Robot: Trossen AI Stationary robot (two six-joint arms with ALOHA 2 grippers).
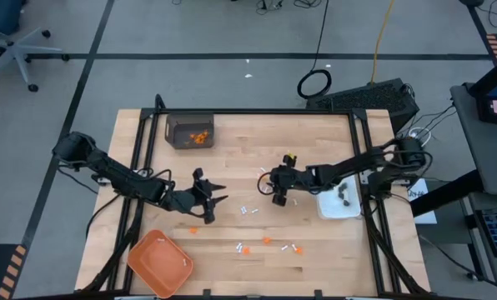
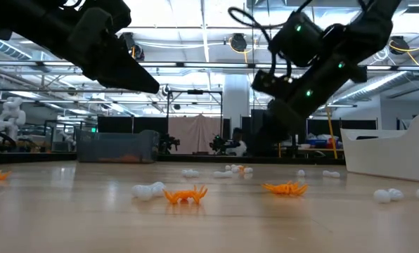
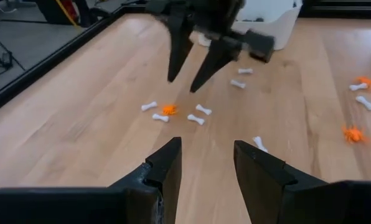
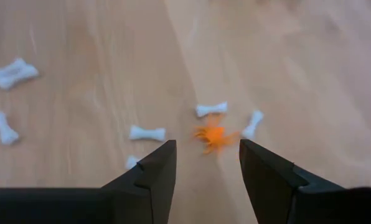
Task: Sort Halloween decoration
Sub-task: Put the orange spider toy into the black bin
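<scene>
Presently both arms hang over the middle of the table (image 1: 232, 142), pincers facing each other across a gap.

Right pincer (image 4: 202, 163): fingers parted, nothing between them, held above the wood and pointing down. Directly under it lies an orange bit (image 4: 214, 137), spider-like, ringed by white sticks (image 4: 210, 109) shaped like small bones; one stick lies just beside the bit on either side, others further off. From the left wrist view the same cluster shows below the right pincer's two dark fingertips (image 3: 176, 62), which do not touch it.

Left pincer (image 3: 205, 163): fingers parted, empty, off the table, aimed toward the right pincer. In the high view it sits left of centre (image 1: 208, 198).

Pieces: more white sticks and orange bits scattered across the near half of the table, centre to right. The low view shows two orange bits (image 2: 185, 195) lying flat on the wood in front, white sticks around them.

White dish (image 1: 340, 202) near the right edge, with a few dark bits (image 1: 343, 197) inside. Dark bin (image 1: 190, 131) at the far left corner holds orange bits. Orange tray (image 1: 159, 259) at the near left corner, tilted askew to the table edge; contents cannot be made out.
</scene>
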